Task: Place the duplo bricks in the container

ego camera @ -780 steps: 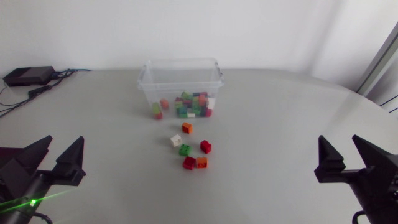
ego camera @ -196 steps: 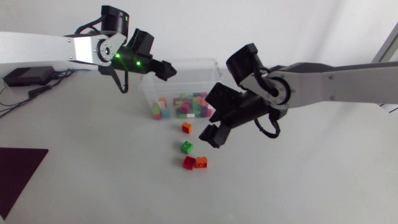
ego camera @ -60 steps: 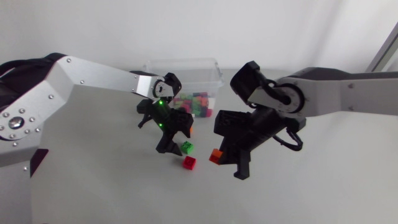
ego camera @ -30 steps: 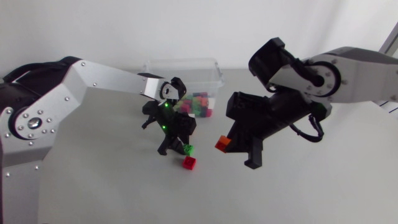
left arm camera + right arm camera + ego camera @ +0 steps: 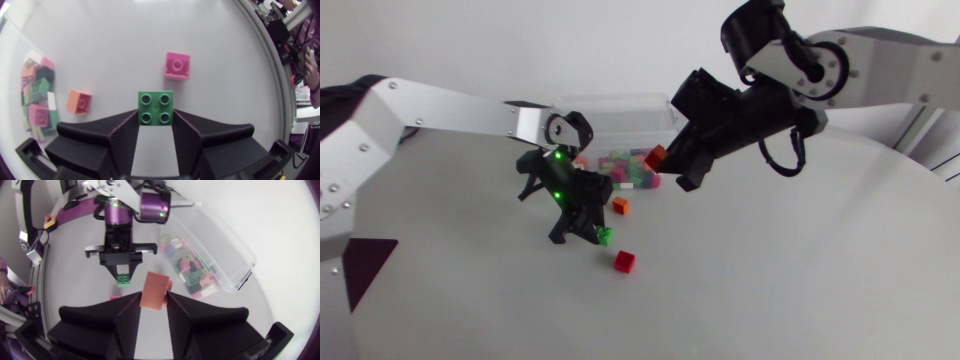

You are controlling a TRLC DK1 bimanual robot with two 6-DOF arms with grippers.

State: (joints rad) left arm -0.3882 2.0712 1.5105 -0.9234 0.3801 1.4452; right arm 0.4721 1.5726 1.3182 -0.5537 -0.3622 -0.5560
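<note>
My left gripper [image 5: 588, 228] is shut on a green duplo brick [image 5: 603, 236], low over the table in front of the container. In the left wrist view the green brick [image 5: 155, 107] sits squarely between the fingertips. My right gripper [image 5: 670, 165] is shut on an orange brick [image 5: 655, 157], held in the air at the right front corner of the clear container [image 5: 620, 112]. The right wrist view shows this orange brick [image 5: 154, 291] between the fingers, with the left gripper [image 5: 122, 269] and the container [image 5: 220, 255] below. A red brick [image 5: 625, 262] and another orange brick [image 5: 619, 206] lie on the table.
The container holds several coloured bricks [image 5: 630, 168] along its front wall. The loose red brick [image 5: 177, 65] lies just ahead of my left gripper, the loose orange one [image 5: 79, 101] just in front of the container. A dark mat [image 5: 360, 265] lies at the table's left edge.
My left gripper has shut on the green brick and shifted it slightly left. My right arm has risen and carried its orange brick back toward the container.
</note>
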